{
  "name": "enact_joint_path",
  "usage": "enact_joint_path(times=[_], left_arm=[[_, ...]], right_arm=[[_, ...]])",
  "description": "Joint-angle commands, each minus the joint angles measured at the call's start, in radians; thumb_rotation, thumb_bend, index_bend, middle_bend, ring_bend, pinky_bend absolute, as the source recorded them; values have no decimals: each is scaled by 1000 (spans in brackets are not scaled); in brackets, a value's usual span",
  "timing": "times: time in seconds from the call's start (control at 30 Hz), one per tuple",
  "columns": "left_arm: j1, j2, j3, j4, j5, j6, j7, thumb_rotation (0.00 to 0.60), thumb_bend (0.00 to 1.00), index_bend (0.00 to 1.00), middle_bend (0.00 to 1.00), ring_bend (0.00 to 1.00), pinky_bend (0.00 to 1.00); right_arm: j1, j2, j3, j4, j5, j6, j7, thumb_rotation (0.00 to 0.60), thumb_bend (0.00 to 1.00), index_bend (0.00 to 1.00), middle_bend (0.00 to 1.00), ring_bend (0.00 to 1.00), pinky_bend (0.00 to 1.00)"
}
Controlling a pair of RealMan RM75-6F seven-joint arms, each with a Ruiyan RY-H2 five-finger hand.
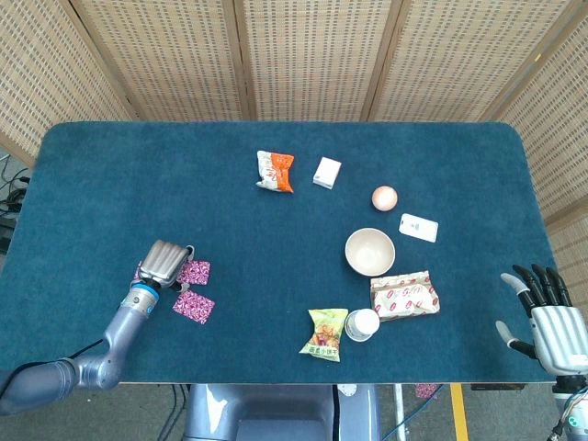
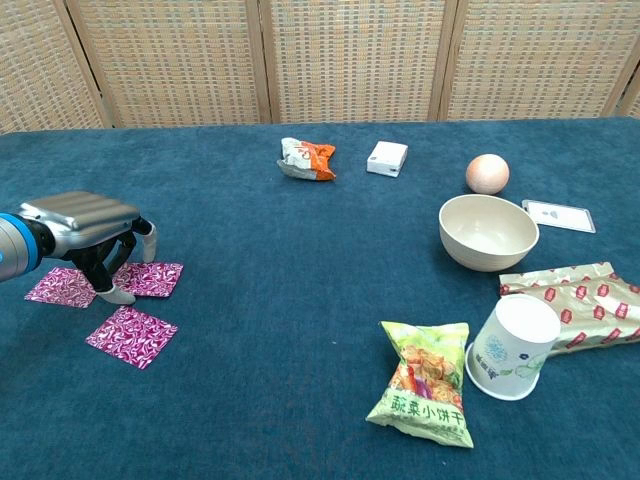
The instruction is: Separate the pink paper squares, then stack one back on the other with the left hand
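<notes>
Three pink patterned paper squares lie flat at the table's front left: one (image 2: pixel 132 336) nearest the front edge, one (image 2: pixel 153 279) behind it, one (image 2: pixel 58 287) further left. In the head view they show as a front square (image 1: pixel 194 307), a back square (image 1: pixel 196 272) and a sliver by the hand. My left hand (image 2: pixel 85 233) (image 1: pixel 164 262) hovers over the back two, knuckles up, fingers curled down with their tips at the front and back edges of the right one. I cannot tell whether it pinches any paper. My right hand (image 1: pixel 549 318) stands at the front right corner, fingers spread, holding nothing.
A cream bowl (image 2: pixel 488 232), an upside-down paper cup (image 2: pixel 511 347), a green snack bag (image 2: pixel 424 396) and a red wrapper (image 2: pixel 580 300) crowd the right. An orange packet (image 2: pixel 307 158), a white box (image 2: pixel 386 157), an egg-like ball (image 2: pixel 486 173) and a card (image 2: pixel 558 215) lie further back.
</notes>
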Motion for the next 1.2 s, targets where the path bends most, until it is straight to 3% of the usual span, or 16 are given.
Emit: enact_joint_path(times=[0.03, 0.4, 0.83, 1.2], left_arm=[[1, 7, -3, -5, 5, 5, -4, 497, 261, 443, 645, 579, 541], [18, 57, 8, -78, 85, 37, -41, 496, 259, 443, 645, 579, 541], [55, 133, 79, -188, 275, 76, -89, 495, 256, 443, 645, 579, 541], [80, 140, 134, -188, 377, 67, -98, 498, 253, 443, 645, 579, 541]], right_arm=[[0, 0, 0, 0, 1, 0, 1, 600, 326, 174, 137, 0, 0], [4, -1, 3, 1, -1, -4, -1, 600, 327, 174, 137, 0, 0], [8, 1, 2, -11, -5, -6, -12, 600, 329, 174, 137, 0, 0], [7, 3, 2, -11, -3, -6, -8, 600, 327, 174, 137, 0, 0]])
